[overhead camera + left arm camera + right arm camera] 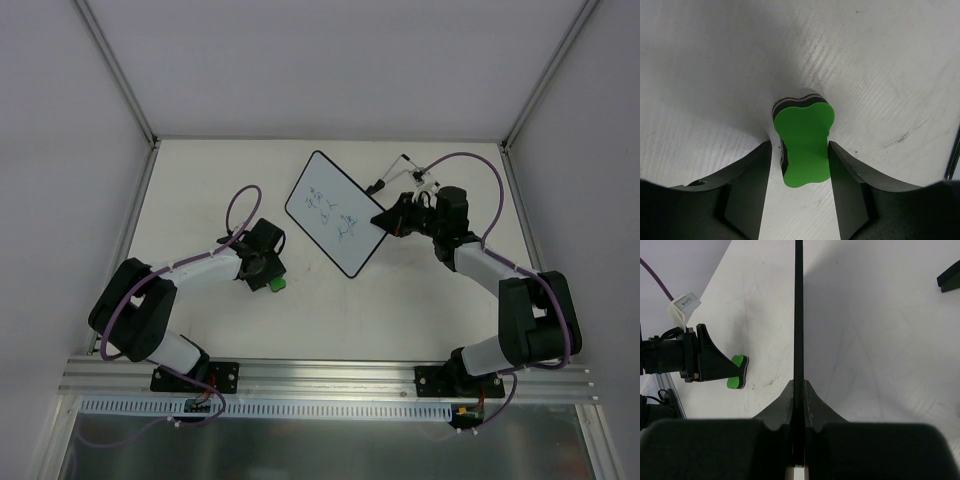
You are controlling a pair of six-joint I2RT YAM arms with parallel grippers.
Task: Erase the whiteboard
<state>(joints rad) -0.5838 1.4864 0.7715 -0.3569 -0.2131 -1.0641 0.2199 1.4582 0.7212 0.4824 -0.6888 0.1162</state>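
Observation:
The whiteboard (335,213) is a white board with a black rim and blue-green scribbles, held up askew above the table's middle back. My right gripper (385,220) is shut on its right corner. In the right wrist view the board shows edge-on as a thin black line (798,300) clamped between the jaws of that gripper (798,385). A small green eraser (277,285) lies on the table left of the board. My left gripper (800,150) is open and straddles the eraser (805,145); the right finger (850,185) touches it, the left finger (752,185) stands a little apart.
A small black clip (379,186) with a thin cable lies behind the board's right side; a black piece shows in the right wrist view (950,277). Enclosure walls stand at the left, back and right. An aluminium rail (330,378) runs along the near edge.

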